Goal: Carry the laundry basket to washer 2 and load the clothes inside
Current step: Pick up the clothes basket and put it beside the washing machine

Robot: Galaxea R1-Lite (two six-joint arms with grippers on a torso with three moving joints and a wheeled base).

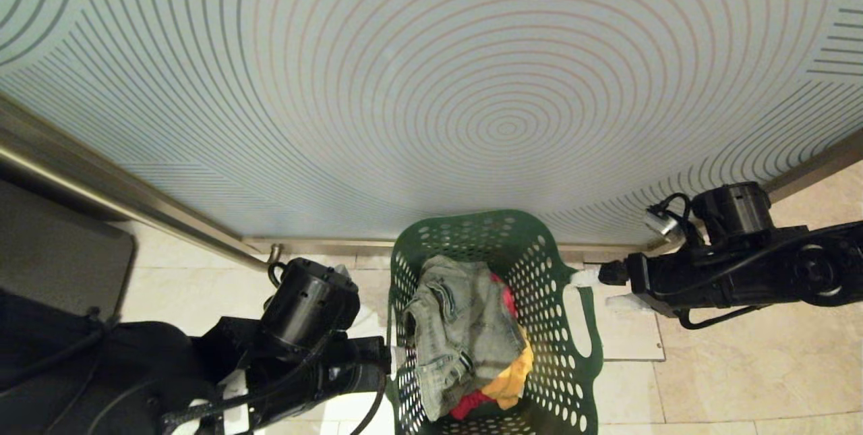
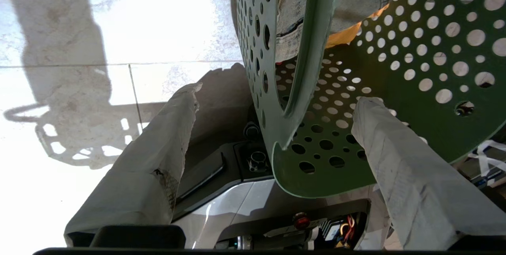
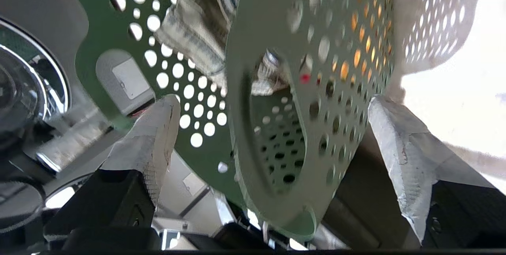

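Head view first, from left to right: the left gripper [image 1: 394, 357] sits at the left rim of the laundry basket [image 1: 580, 327], which stands on the pale tiled floor [image 1: 728, 381] against a wall [image 1: 431, 84] patterned with rings. The clothes [image 1: 465, 334] lie heaped inside, with denim on top and red and yellow showing beneath. On the far side the right gripper [image 1: 593, 288] reaches toward the right rim.

At the left wrist, the padded fingers [image 2: 166, 148] stand wide, one outside the wall and one inside, straddling the handle cut-out [image 2: 292, 89] without pinching it. At the right wrist the fingers [image 3: 150, 140] also stand wide around the other handle's rim [image 3: 245, 128]. A chrome-ringed round door [image 3: 35, 89] at that picture's edge may be a washer, though no number can be read.

The step appears to be taking hold for the lift. It would go best if both sides close on the handle rims together, seated deep enough not to slip, then rise evenly so that the basket stays level and the heap does not spill.
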